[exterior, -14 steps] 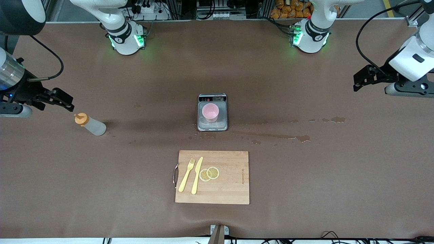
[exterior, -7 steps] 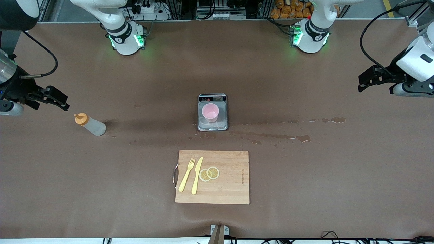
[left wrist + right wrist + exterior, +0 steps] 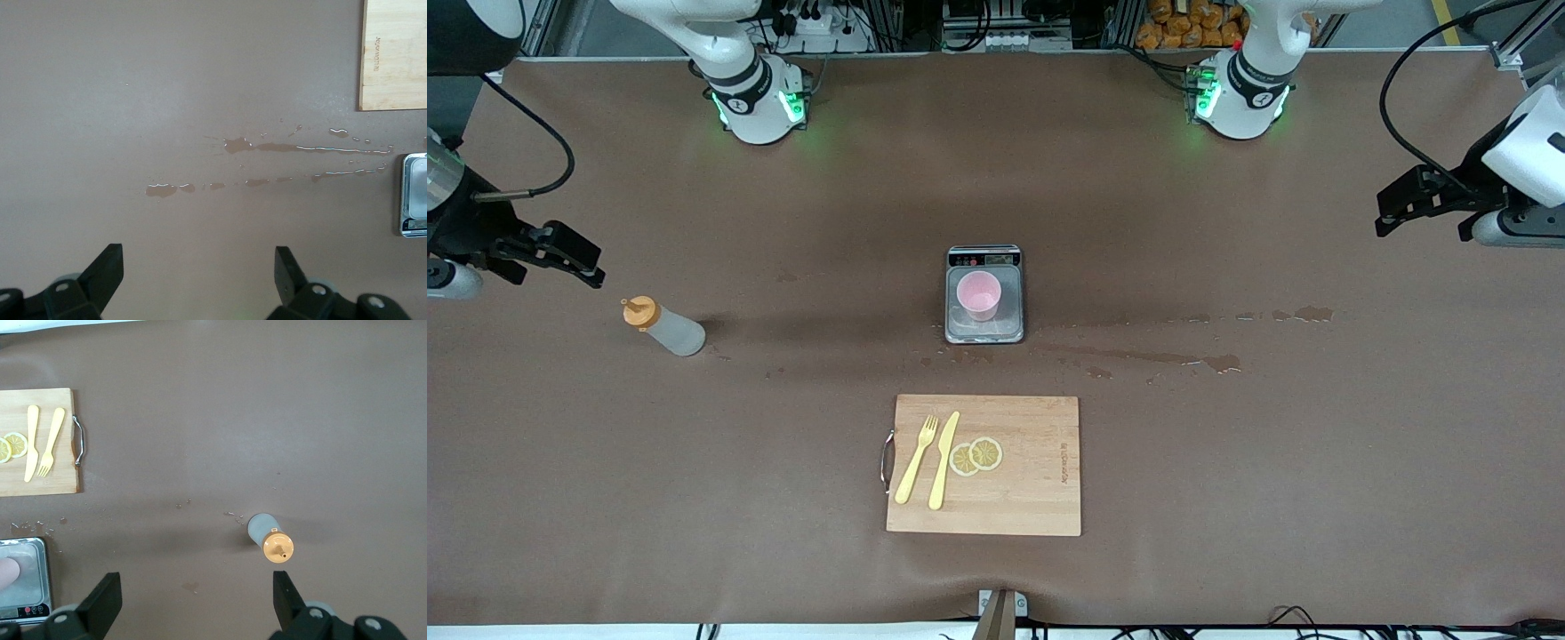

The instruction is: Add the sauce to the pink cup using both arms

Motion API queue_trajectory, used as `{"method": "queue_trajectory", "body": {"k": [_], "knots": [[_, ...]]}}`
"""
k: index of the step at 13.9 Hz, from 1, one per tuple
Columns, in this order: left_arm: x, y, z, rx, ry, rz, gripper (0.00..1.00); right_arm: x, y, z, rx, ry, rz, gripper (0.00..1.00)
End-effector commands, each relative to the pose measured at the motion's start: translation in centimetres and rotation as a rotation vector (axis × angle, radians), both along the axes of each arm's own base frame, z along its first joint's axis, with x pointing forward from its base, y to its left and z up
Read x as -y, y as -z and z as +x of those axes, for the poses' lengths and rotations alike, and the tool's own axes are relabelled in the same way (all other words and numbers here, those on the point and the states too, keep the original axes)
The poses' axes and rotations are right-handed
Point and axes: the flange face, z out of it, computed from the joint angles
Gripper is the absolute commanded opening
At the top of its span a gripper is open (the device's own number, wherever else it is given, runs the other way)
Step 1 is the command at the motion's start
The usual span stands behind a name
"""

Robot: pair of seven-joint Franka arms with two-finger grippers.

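Your right claw (image 3: 578, 260) and left claw (image 3: 1396, 209) both hang raised at their own ends of the bench, fingers spread wide and holding nothing.

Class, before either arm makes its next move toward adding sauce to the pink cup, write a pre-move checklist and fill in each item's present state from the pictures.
1. Sauce bottle upright, capped, toward the right arm's end: ok.
2. Pink cup upright on the scale: ok.
3. Right gripper open, empty, near the bottle: ok.
4. Left gripper open, empty, over bare table at its own end: ok.
5. Table dry: not ok, spilled liquid beside the scale.
6. Cup contents: cannot tell.
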Motion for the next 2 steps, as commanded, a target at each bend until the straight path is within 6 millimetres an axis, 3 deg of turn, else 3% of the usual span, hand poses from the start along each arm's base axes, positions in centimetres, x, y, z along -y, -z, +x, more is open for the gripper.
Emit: {"method": "queue_trajectory", "body": {"k": [1, 2], "knots": [[0.04, -0.69, -0.45, -0.004, 0.005, -0.012, 1.00, 0.38, -0.38, 0.39, -0.005, -0.005, -0.002, 1.00], [-0.04, -0.69, -0.44, -0.004, 0.005, -0.012, 1.00, 0.47, -0.39, 0.41, -0.004, -0.005, -0.002, 1.00]]}}
